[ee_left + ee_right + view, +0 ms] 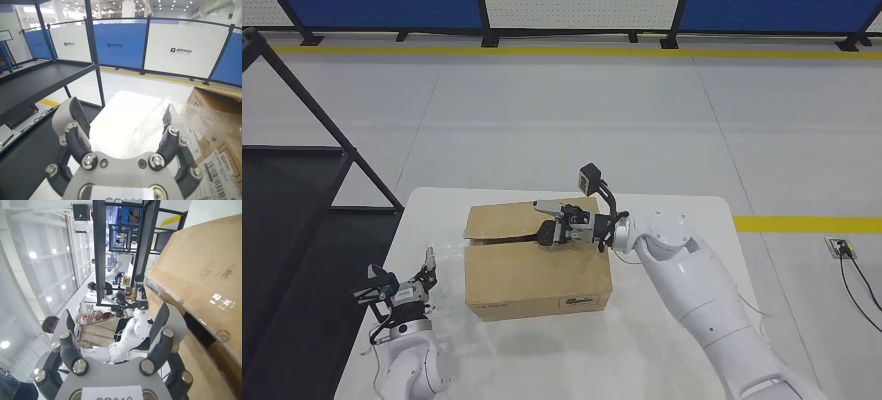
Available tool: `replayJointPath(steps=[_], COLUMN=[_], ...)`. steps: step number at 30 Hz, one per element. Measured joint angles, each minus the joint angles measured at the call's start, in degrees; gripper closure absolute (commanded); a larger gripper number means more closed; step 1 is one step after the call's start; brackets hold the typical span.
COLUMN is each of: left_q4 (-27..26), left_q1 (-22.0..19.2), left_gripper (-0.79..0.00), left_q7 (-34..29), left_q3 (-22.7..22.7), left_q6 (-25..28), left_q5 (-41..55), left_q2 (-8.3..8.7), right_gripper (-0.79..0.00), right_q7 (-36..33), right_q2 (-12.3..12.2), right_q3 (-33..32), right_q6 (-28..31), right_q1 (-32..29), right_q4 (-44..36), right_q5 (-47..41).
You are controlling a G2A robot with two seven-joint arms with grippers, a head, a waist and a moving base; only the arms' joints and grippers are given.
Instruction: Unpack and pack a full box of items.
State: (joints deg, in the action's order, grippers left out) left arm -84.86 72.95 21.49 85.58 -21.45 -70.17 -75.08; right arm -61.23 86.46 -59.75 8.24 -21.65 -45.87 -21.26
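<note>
Your right hand (545, 222) is hovering spread over the box (537, 275) sitting mid-desk (432, 215), one finger (159, 321) against the flap (189, 275). Hook under it and lift slowly. Your left hand (122, 106), also spread, is perhaps snagging clear tape (189, 117).

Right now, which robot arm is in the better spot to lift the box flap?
Probably right. The right gripper, open, hangs over the box, one finger beside the flap edge. The left gripper, also open, sits off to the box's side, clear film by one finger.
</note>
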Motion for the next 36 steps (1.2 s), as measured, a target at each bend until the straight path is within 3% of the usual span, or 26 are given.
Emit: replayJointPath(steps=[9, 36], left_q4=[-1.07, -7.0], left_q1=[-0.35, -0.9], left_gripper=[-0.785, -0.785], left_q7=[0.45, 0.51], left_q3=[0.17, 0.77], left_q6=[-0.36, -2.32], left_q5=[0.2, -0.11], left_q2=[-0.47, -1.81], right_gripper=[-0.785, -0.785], right_q7=[1.26, 3.02], right_q2=[0.33, 0.71], right_q3=[1.02, 1.54], right_q6=[-3.53, -2.84], right_q1=[1.29, 2.05], right_q4=[3.13, 6.24], right_q5=[0.68, 1.23])
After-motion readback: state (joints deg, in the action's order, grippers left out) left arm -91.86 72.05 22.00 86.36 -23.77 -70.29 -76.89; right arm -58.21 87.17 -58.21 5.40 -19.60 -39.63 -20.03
